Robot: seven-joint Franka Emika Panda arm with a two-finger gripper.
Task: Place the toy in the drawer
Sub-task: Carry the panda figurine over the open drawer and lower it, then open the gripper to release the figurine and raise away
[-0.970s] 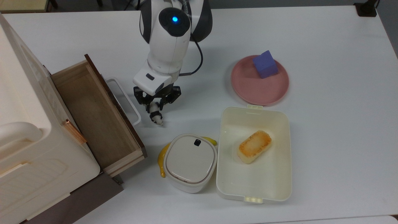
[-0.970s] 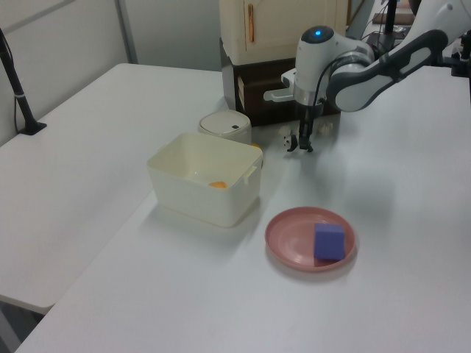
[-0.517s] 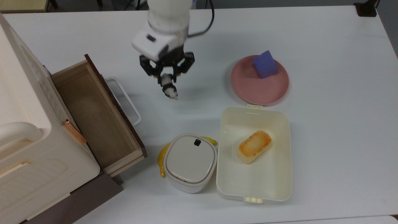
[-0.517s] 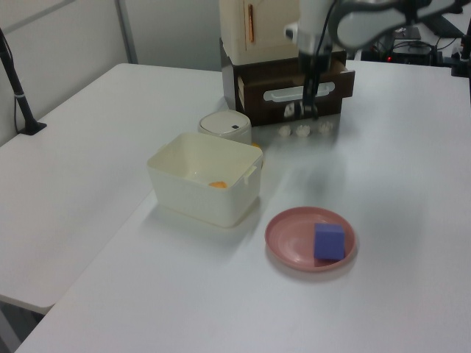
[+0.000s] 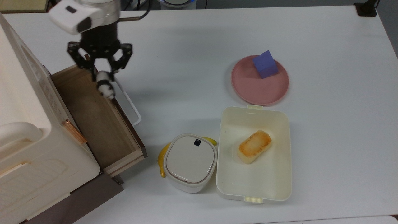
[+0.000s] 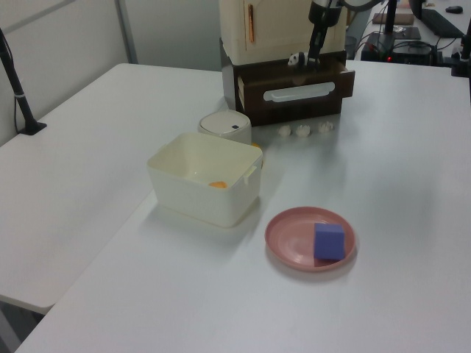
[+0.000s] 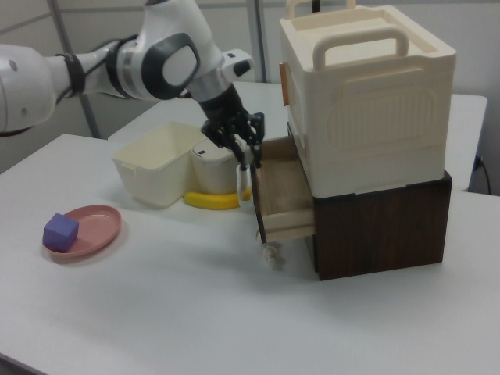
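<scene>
My gripper (image 5: 101, 74) is shut on the toy (image 5: 105, 87), a tiny black-and-white animal figure that hangs below the fingertips. In the top view the toy is over the far end of the drawer's dark front panel, right at the edge of the wooden box. The drawer (image 5: 93, 124) is pulled open and nothing lies inside it; its white loop handle (image 5: 130, 104) points toward the table. From the left view the toy (image 6: 296, 59) sits just above the drawer front (image 6: 294, 92), with the gripper (image 6: 309, 62) beside it. In the right view the gripper (image 7: 245, 160) hovers at the open drawer (image 7: 283, 199).
The cream cabinet (image 5: 21, 130) fills the top view's left. A white lidded container (image 5: 190, 161) over a banana (image 5: 161, 158), a cream lunch box (image 5: 281, 186) holding a toasted piece, and a pink plate (image 5: 248, 90) with a purple cube (image 5: 265, 64) stand on the white table.
The gripper lifted the toy off the table and carried it toward the top view's left, from near the handle to above the drawer's front edge.
</scene>
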